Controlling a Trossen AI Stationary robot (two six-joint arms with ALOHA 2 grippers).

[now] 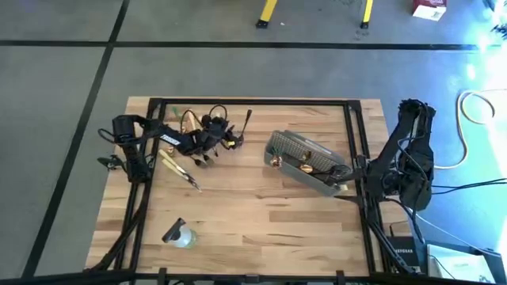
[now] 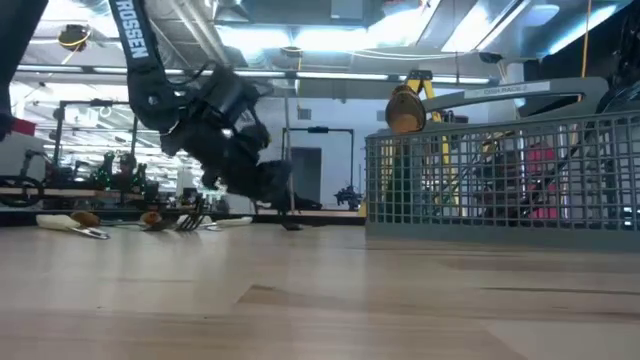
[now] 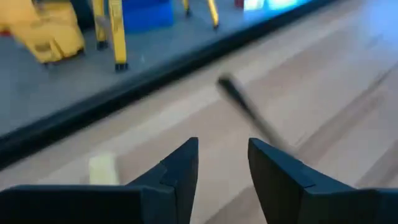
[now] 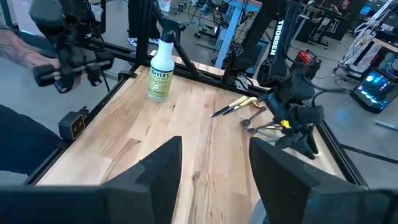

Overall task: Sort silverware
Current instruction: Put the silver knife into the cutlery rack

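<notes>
The silverware lies in the table's far left part. A black utensil (image 1: 247,122) lies flat just beyond my left gripper (image 1: 228,136), and the left wrist view shows that utensil (image 3: 244,107) ahead of the open fingers, with nothing between them. Pale gold pieces (image 1: 179,170) lie near the left arm, with more gold and green ones (image 1: 184,117) by the far edge. A grey wire-mesh basket (image 1: 310,163) to the right holds gold utensils (image 2: 403,110). My right gripper (image 4: 214,167) is open, held back at the table's right edge.
A clear spray bottle (image 1: 181,234) stands upright near the table's front left. A black frame (image 1: 253,101) runs around the table. Bare wood (image 1: 261,214) stretches between the bottle and the basket.
</notes>
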